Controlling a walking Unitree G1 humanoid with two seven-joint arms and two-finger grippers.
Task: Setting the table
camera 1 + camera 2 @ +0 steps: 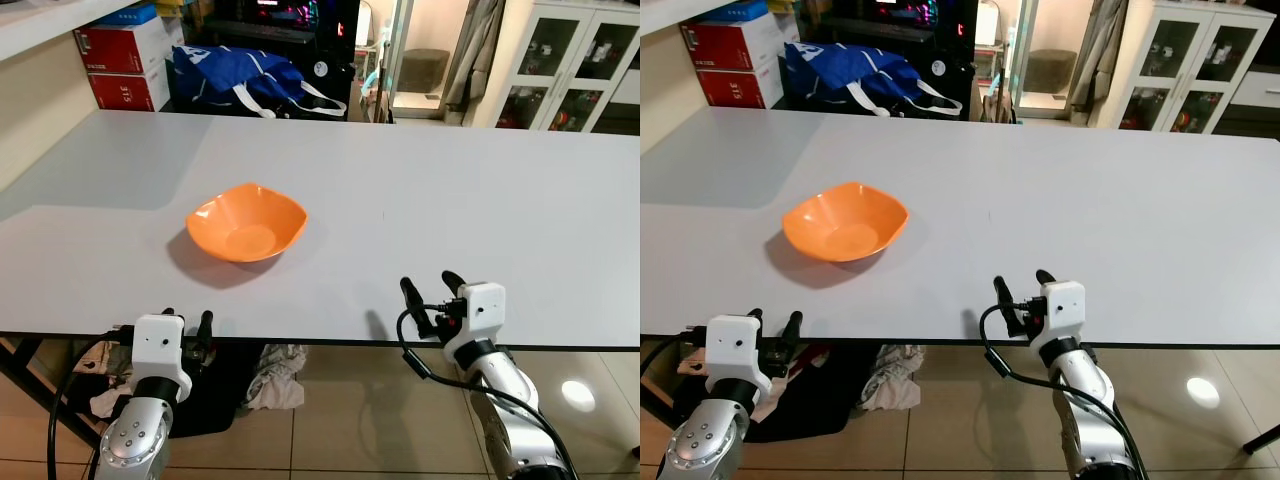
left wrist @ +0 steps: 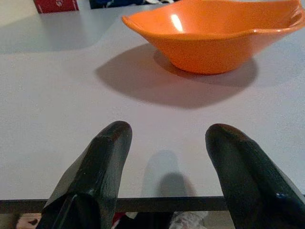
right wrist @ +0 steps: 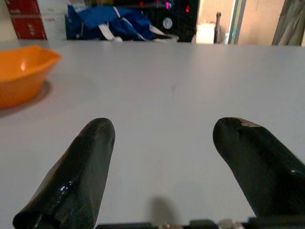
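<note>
White table (image 1: 480, 200); orange bowl (image 1: 247, 222) upright on it, left of centre.

A blue bag (image 1: 235, 72) with white straps is lying just beyond the surface's far edge, toward its far left corner. Red and white boxes (image 1: 125, 62) are standing stacked left of the bag. A white glass-door cabinet (image 1: 570, 62) is standing past the far right corner. Crumpled cloth (image 1: 275, 378) is lying on the tiled floor (image 1: 370, 410) beneath the near edge.
</note>
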